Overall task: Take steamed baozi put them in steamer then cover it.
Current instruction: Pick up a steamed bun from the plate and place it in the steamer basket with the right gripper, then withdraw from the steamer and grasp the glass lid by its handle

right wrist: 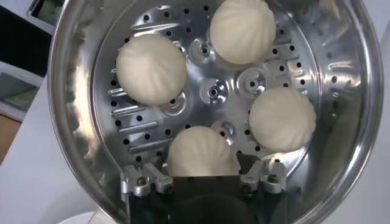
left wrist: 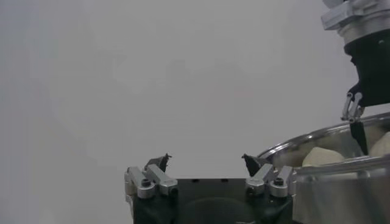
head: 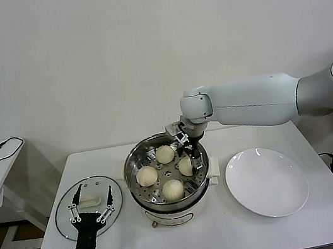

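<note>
Now I see all four steamed baozi (right wrist: 151, 68) in the steamer (head: 135, 157); right claw (right wrist: 202, 181) released around one, left claw (head: 91, 207) released over the lid (head: 63, 212).

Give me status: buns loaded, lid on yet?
Done: all four baozi sit on the steamer tray; plate bare. In hand: right end effector open over the last bun. Left: glass lid lies on the table under the open left end effector; covering remains.

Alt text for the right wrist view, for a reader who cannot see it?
Four steamed baozi sit on the perforated tray inside the steamer, seen from above. The right gripper is open around the nearest bun, with no lid on the pot.
</note>
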Controlling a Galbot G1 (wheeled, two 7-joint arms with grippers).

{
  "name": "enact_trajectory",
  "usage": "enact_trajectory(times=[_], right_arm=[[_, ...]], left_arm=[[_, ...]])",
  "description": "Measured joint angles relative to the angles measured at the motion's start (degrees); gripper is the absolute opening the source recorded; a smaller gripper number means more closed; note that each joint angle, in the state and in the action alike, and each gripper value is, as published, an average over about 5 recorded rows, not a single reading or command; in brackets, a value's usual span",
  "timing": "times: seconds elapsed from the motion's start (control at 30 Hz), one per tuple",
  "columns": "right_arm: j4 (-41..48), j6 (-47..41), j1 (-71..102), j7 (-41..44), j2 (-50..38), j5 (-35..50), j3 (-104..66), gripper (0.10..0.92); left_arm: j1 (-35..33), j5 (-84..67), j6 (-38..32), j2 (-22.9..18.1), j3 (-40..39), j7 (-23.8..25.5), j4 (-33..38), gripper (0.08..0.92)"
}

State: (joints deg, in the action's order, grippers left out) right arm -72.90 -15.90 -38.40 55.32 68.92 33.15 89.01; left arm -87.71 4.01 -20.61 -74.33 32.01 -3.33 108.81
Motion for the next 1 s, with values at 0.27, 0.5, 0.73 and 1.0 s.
enact_trajectory(times=[0.27, 0.5, 0.73, 1.0], right_arm=[[-4.4, 2.7, 0.6, -4.8, -6.0, 0.2, -7.1, 0.823], [-10.4, 8.7, 6.0, -22.9, -13.8, 2.0, -14.5, 0.823], [-13.5, 16.3, 19.1, -47.8, -19.8, 1.6, -28.9, 0.823], [-15.9, 25.1, 43.1, -62.7, -21.2, -2.9, -55.2, 0.823]], left_arm=[[0.1, 1.2, 0.6, 0.4, 0.0, -0.7, 0.2, 0.823], [0.7, 3.6, 2.3, 0.5, -0.4, -1.7, 0.6, 0.823], [0.9, 6.5, 4.4, 0.8, -0.9, -2.9, 1.4, 0.823], [1.4, 10.5, 6.6, 1.4, -1.0, -5.2, 1.2, 0.823]])
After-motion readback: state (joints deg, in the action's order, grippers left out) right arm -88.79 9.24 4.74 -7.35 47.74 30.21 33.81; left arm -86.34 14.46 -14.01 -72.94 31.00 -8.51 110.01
